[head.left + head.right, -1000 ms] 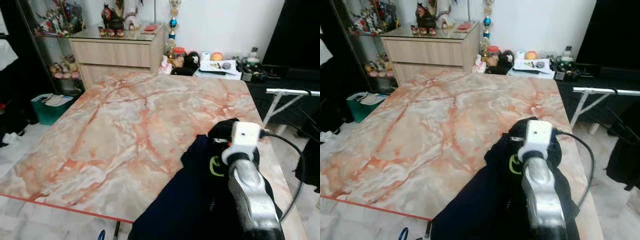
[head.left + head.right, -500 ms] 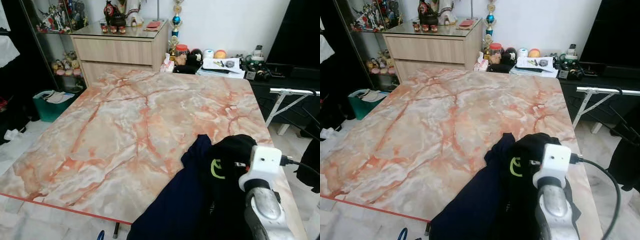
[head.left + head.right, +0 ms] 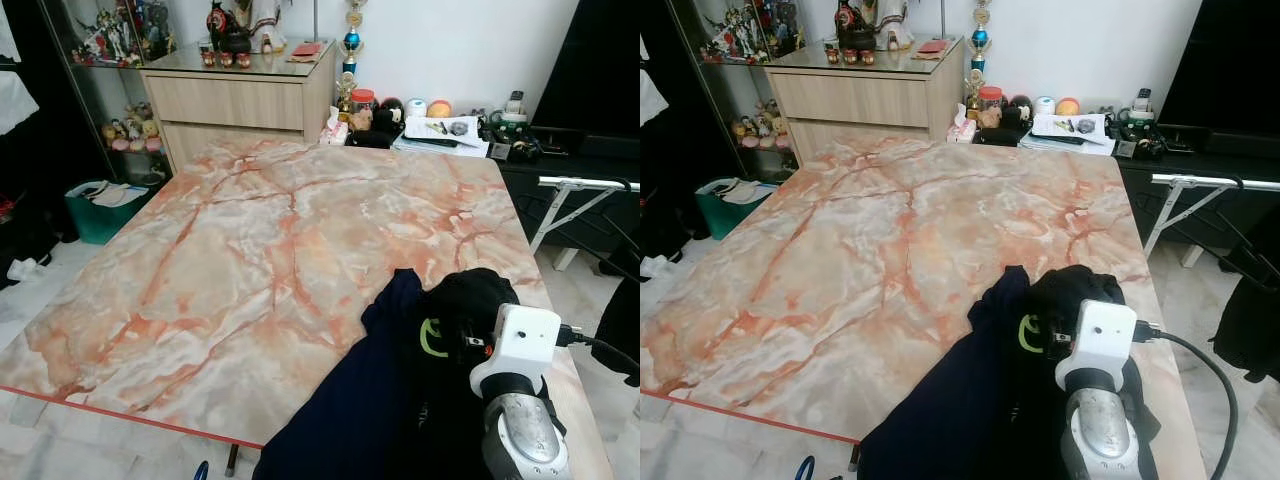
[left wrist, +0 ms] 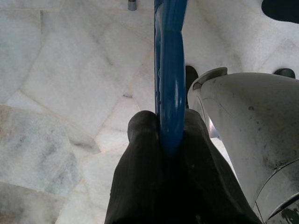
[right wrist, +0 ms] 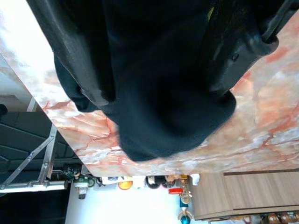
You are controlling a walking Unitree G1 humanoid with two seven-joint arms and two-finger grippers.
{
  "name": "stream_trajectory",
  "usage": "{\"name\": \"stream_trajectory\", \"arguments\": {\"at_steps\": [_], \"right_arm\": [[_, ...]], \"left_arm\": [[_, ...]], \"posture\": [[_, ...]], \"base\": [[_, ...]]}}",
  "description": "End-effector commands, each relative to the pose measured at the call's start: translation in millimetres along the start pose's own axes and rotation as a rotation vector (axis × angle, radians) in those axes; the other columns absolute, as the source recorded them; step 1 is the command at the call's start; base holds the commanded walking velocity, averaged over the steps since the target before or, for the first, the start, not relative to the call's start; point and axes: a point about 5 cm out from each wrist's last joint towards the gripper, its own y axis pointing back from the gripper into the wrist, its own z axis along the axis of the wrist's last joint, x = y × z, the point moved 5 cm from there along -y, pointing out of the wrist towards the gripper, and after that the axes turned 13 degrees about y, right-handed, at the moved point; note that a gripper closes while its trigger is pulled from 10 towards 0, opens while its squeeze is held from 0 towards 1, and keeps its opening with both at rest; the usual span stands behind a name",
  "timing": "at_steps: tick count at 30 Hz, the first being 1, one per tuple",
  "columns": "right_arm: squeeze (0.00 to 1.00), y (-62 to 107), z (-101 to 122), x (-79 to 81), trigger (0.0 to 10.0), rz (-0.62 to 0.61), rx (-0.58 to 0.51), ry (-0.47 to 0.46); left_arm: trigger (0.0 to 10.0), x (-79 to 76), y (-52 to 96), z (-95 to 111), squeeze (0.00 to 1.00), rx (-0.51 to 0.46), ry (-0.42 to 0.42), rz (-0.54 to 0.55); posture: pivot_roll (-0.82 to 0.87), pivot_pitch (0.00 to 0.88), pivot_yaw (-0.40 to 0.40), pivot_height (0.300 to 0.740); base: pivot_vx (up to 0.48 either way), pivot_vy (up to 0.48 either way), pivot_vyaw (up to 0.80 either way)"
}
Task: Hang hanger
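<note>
the left hand (image 4: 170,140) hangs low over a pale marble-tiled floor (image 4: 60,84), its two black fingers (image 4: 140,154) pressed together on a blue hanger (image 4: 170,70) — the plastic bar runs up out of the pinch and away from the wrist camera. beside it sits a rounded silver part of the robot's own body (image 4: 247,126).

the right arm (image 3: 520,420) reaches forward over the near right corner of a pink-veined marble tabletop (image 3: 270,240), its white wrist block (image 3: 525,335) above a heap of dark clothing (image 3: 400,400). the heap is a navy garment (image 3: 350,410) that spills over the near edge of the tabletop, with a black garment (image 3: 465,300) bearing a small green logo (image 3: 432,337) lying on top of it toward the right. in the right wrist view the right hand's black fingers (image 5: 243,51) lie down against the black fabric (image 5: 163,107); whether they are spread or closed on it cannot be told, since the cloth hides the tips.

behind the tabletop stands a light wooden dresser (image 3: 240,100) with figurines on its glass top, and a low shelf of clutter (image 3: 440,120) runs along the white wall. a teal bin (image 3: 100,210) sits on the floor at the left — a white metal rack (image 3: 580,190) stands at the right
</note>
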Motion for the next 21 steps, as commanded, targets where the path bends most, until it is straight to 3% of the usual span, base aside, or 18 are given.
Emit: {"name": "stream_trajectory", "arguments": {"at_steps": [1,21], "right_arm": [[0.00,2.8,5.4,-1.6,10.0,-0.008,-0.012,0.003],[0.00,6.8,3.4,2.5,10.0,-0.015,0.001,-0.014]], "left_arm": [[10.0,-6.1,0.6,-15.9,0.00,0.050,-0.017,-0.016],[10.0,-5.6,0.7,-15.4,0.00,0.047,-0.010,-0.015]], "posture": [[0.09,0.032,0.010,0.740],[0.10,0.040,0.007,0.740]], "base": [[0.000,0.000,0.00],[0.000,0.000,0.00]]}}
